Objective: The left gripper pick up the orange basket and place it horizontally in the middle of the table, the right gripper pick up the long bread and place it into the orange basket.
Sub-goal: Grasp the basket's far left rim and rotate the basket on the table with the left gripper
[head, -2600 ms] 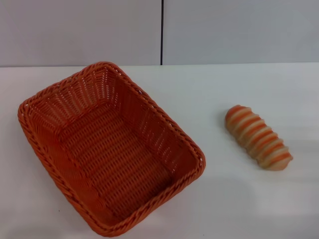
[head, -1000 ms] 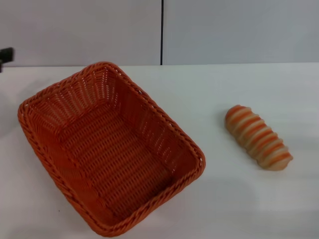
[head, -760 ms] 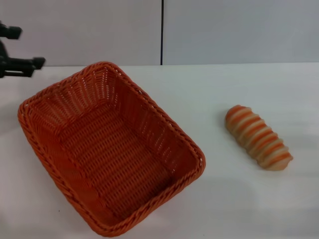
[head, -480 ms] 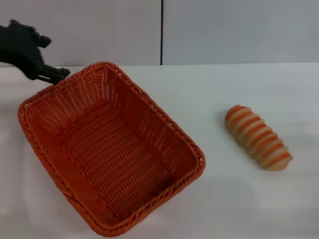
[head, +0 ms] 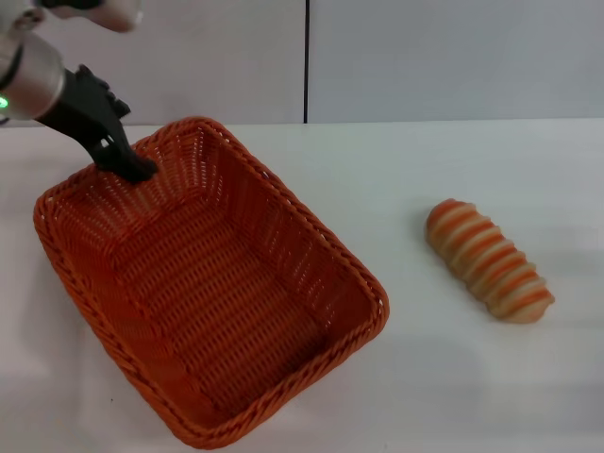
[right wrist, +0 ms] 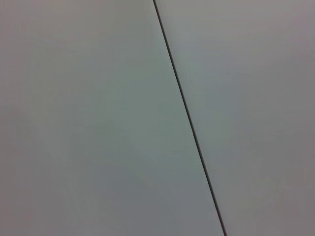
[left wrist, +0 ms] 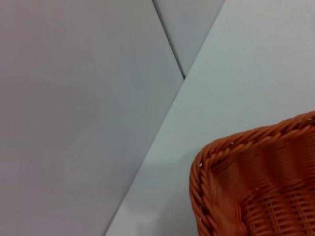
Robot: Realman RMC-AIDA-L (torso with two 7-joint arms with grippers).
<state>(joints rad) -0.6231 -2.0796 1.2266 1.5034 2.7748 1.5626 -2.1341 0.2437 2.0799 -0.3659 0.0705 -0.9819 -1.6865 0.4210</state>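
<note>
The left gripper (head: 132, 168) sits at the far left rim of the orange basket (head: 208, 283), seemingly to take hold of that edge, and its fingers are apart. The basket lies askew on the left of the white table (head: 425, 377), so it needs turning toward the middle, and the long bread (head: 488, 260) rests well apart on the right, untouched. Behind the table stands a plain grey wall (head: 425, 57) with 1 dark vertical seam; the right gripper is out of sight.

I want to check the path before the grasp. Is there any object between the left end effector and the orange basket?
Nothing visible stands between them. The left end effector is already at the far rim of the orange basket, over its far left part. The long bread lies apart on the table, to the basket's right.
</note>
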